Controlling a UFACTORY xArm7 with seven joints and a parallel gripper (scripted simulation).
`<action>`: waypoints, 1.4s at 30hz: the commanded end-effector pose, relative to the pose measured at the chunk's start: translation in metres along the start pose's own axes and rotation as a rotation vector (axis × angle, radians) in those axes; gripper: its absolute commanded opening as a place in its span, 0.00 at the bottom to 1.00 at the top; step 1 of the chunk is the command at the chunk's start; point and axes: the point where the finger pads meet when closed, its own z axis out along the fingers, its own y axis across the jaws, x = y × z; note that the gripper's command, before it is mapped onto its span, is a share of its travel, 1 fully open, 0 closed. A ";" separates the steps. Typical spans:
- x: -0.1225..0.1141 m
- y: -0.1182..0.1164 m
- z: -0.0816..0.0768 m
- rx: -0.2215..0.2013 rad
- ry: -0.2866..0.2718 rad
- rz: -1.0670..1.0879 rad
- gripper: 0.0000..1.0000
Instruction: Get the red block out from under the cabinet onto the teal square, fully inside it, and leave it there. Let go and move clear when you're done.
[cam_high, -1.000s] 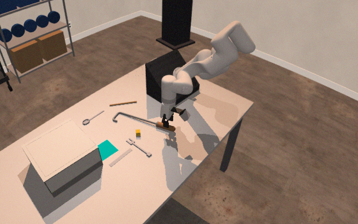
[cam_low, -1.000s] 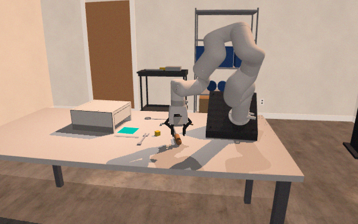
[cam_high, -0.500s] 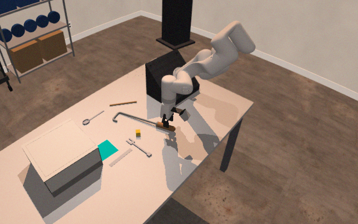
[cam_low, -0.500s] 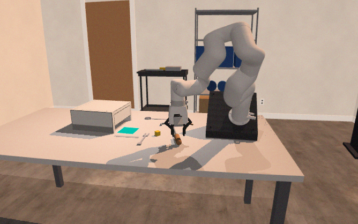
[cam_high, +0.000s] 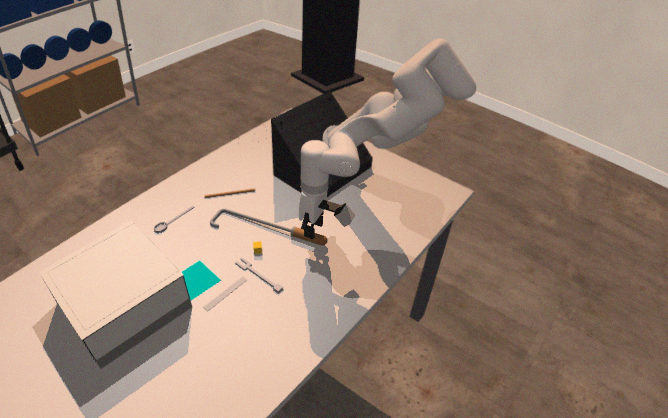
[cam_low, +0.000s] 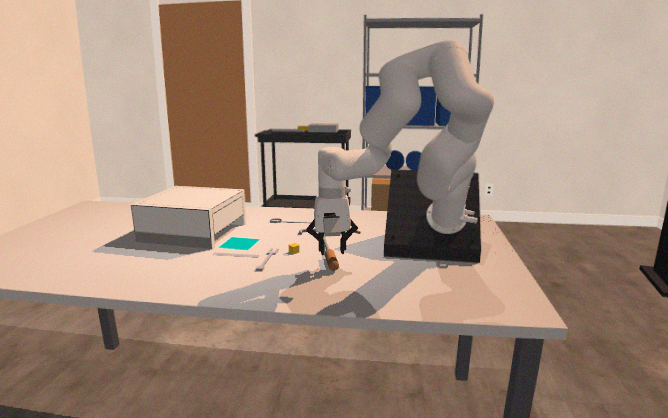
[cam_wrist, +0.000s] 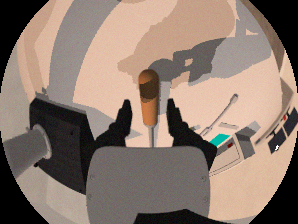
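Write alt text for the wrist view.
The open gripper straddles the brown wooden handle of a hooked metal rod lying on the table, fingers not yet closed on it. The teal square shows small at the right edge.

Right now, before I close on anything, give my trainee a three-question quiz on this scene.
1. True or false: the gripper is already shut on the hook tool's wooden handle.
2. Which lies nearest the teal square? A: the wooden stick B: the flat grey bar C: the yellow cube
3. Fill in: the red block is ___ in the top view.

Key:
1. False; the fingers stand open on either side of the handle.
2. B
3. Hidden; nothing red shows under the cabinet in that view.
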 end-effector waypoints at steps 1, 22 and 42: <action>-0.001 0.001 -0.001 -0.003 -0.001 0.001 0.57; -0.001 0.001 0.000 -0.003 -0.001 0.001 0.57; -0.001 0.001 0.014 -0.003 -0.001 0.001 0.57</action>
